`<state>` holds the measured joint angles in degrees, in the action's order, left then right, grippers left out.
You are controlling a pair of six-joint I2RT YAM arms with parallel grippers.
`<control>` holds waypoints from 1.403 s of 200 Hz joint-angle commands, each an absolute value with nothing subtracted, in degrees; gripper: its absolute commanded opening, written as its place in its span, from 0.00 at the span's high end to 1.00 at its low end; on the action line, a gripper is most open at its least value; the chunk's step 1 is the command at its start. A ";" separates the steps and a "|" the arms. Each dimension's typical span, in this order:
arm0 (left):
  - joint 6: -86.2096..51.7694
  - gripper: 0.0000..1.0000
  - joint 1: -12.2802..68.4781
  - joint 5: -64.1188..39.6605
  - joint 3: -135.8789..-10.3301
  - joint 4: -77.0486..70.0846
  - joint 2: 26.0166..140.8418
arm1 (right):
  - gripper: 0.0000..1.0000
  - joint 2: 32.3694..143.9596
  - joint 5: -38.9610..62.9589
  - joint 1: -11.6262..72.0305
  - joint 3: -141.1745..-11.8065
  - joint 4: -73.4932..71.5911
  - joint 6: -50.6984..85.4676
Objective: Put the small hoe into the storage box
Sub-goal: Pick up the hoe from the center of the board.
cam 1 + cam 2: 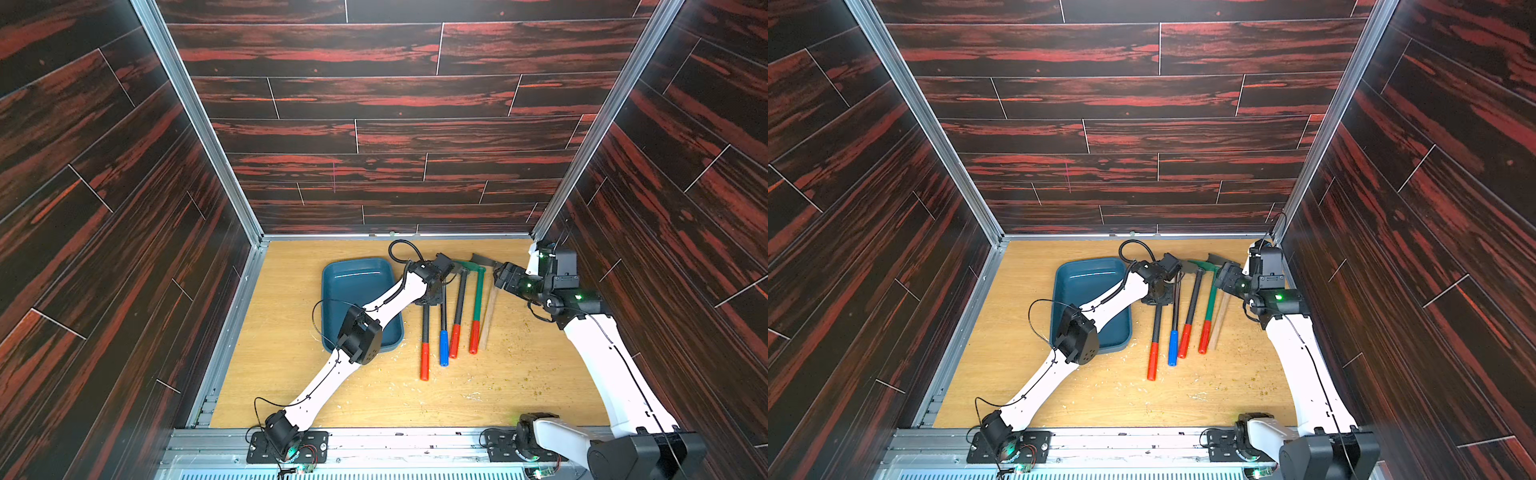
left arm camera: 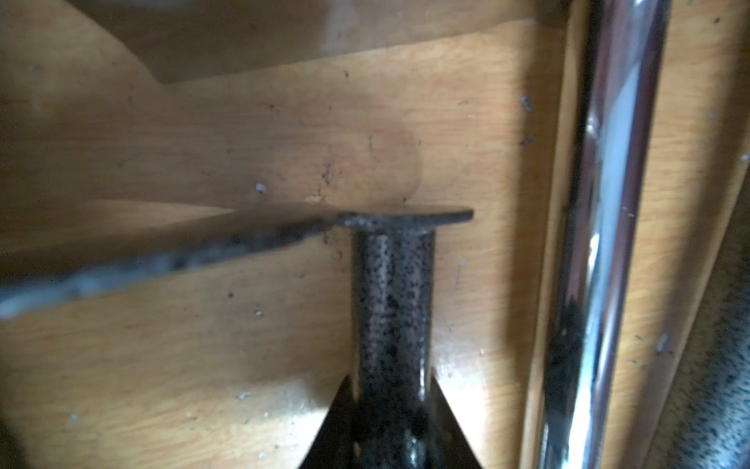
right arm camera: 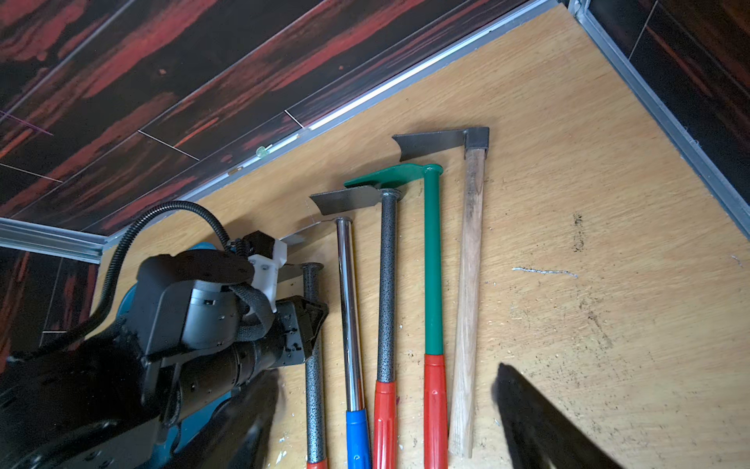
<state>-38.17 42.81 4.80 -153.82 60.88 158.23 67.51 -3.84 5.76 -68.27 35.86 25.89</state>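
Left tool (image 3: pixel 314 325) is clamped shut on the speckled shaft of the small hoe (image 1: pixel 425 328), just below its blade. The hoe appears to rest on the counter (image 1: pixel 519 374) at the left end of a row of 5, just beside the storage box (image 1: pixel 353 286), not yet in it. Judgement: lift straight up to clear the chrome hoe (image 1: pixel 444 328) alongside and watch for the red-grip end sagging. The left arm stretches diagonally over the box, wrist bent down, while the right tool (image 1: pixel 498 277) hovers wide and empty near the wooden hoe (image 1: pixel 489 316).
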 commanded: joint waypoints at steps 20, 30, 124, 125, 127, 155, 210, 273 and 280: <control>-37.37 0.89 42.54 4.04 -152.82 62.58 157.60 | 0.13 67.15 -3.44 5.61 -67.94 35.42 26.05; -37.44 0.89 42.57 3.96 -152.62 62.54 157.03 | 0.13 67.20 -3.33 5.56 -67.99 35.42 26.08; -39.13 0.92 43.38 0.99 -152.40 60.22 152.18 | 0.13 67.24 -3.34 5.58 -67.98 35.42 26.19; -39.21 0.92 43.40 0.98 -152.45 60.21 152.16 | 0.13 67.24 -3.34 5.60 -68.01 35.42 26.14; -39.20 0.93 43.41 0.90 -152.48 60.14 152.08 | 0.13 67.24 -3.34 5.62 -68.02 35.42 26.18; -39.25 0.96 43.59 0.61 -153.35 60.19 151.51 | 0.13 67.24 -3.43 5.59 -68.12 35.42 26.09; -37.82 0.99 44.01 3.47 -154.14 61.25 149.54 | 0.13 67.85 -2.95 5.58 -68.64 35.46 26.10; -36.46 0.99 44.19 4.88 -155.60 62.66 147.59 | 0.14 68.01 -2.38 5.53 -69.06 35.46 26.32; -36.41 0.99 44.21 4.76 -155.85 62.69 147.37 | 0.14 68.03 -2.37 5.53 -69.13 35.51 26.32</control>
